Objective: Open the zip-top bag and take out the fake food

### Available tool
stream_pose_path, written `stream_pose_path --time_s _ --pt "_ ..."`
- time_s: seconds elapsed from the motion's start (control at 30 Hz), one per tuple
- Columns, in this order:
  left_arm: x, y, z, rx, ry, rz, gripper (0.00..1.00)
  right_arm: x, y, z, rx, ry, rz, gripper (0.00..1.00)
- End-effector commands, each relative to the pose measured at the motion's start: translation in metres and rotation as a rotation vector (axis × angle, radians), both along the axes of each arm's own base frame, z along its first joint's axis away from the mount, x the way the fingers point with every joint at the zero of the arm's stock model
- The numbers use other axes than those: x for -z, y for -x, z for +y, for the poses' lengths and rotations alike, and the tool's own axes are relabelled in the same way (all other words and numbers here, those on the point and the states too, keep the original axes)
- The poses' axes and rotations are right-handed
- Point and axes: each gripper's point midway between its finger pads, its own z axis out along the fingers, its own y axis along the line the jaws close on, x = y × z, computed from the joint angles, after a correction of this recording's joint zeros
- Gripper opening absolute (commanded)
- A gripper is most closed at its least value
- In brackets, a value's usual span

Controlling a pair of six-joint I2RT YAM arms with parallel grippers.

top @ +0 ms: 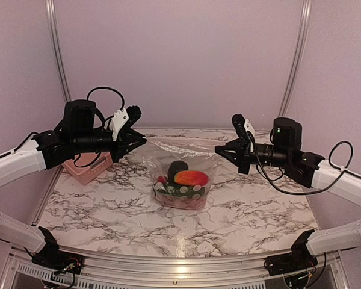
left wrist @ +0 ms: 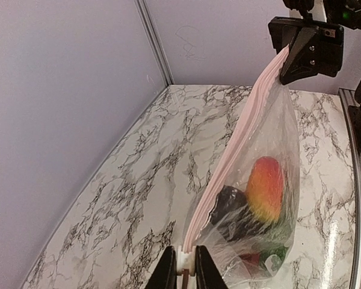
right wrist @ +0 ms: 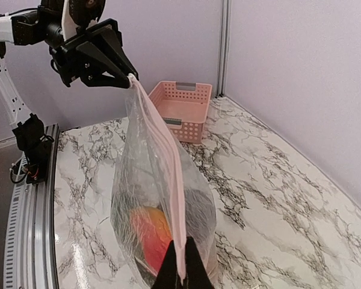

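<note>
Pale lilac walls, marble-pattern counter point(top: 96, 211), metal rail along the near edge. Far left, toward the back: pink slatted basket point(top: 87, 168) on the counter, partly hidden behind the left arm in the top view; nothing visible inside it from the right wrist view.

Left fingers point(top: 144, 142) are raised above the counter, pointing right, and nearly closed. They pinch the left end of the zip strip point(left wrist: 240, 138), and the left wrist view shows the white strip end sandwiched between the two tips.

Bag point(top: 180, 158) is clear plastic and hangs between the two arms at counter centre. Its top edge is stretched taut from one grip to the other, its lower part sagging onto the counter. The strip is pinkish-white, runs as one straight line between the grips, and looks zipped closed in both wrist views.

Toy food point(top: 183, 180) sits bunched in the bottom of the bag: one big orange-red rounded piece, a dark, nearly black piece beside it, a green piece with white spots, and some red bits underneath. All of it is inside the bag.

Right fingers point(top: 218, 149) are raised at about the same height, pointing left, fully closed. They clamp the right end of the strip, with plastic pinched between the tips in the right wrist view.
</note>
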Motion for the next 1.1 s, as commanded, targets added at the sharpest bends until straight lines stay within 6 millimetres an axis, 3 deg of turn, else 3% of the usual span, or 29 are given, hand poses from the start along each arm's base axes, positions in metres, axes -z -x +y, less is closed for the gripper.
stream_pose_path --time_s 0.0,0.33,0.57,0.6,0.7,0.73,0.8,0.9,1.07 --pt "0.006 -0.005 0.023 -0.07 -0.018 0.006 0.13 -0.007 -0.009 -0.015 0.093 -0.011 -0.015 0.0" --pt "0.017 0.0 0.024 -0.03 -0.05 0.016 0.12 -0.008 -0.008 -0.017 0.091 -0.003 -0.008 0.0" --pt "0.009 0.024 0.007 0.113 -0.033 -0.021 0.14 0.003 0.018 0.01 -0.087 0.035 0.058 0.01" --pt "0.011 0.029 0.004 0.131 -0.053 -0.039 0.14 0.005 0.023 0.015 -0.102 0.052 0.061 0.06" --pt "0.017 0.039 -0.001 0.159 -0.107 -0.065 0.14 0.006 0.032 0.023 -0.133 0.097 0.089 0.41" --pt "0.018 0.041 -0.001 0.165 -0.116 -0.072 0.14 0.004 0.035 0.024 -0.145 0.109 0.095 0.58" --pt "0.019 0.049 -0.003 0.184 -0.137 -0.094 0.14 -0.004 0.043 0.025 -0.168 0.117 0.099 0.79" --pt "0.019 0.059 -0.006 0.205 -0.16 -0.117 0.14 -0.028 0.05 0.02 -0.163 0.092 0.084 0.85" --pt "0.019 0.073 -0.014 0.242 -0.186 -0.135 0.1 -0.062 0.045 0.014 -0.099 0.061 0.063 0.84"
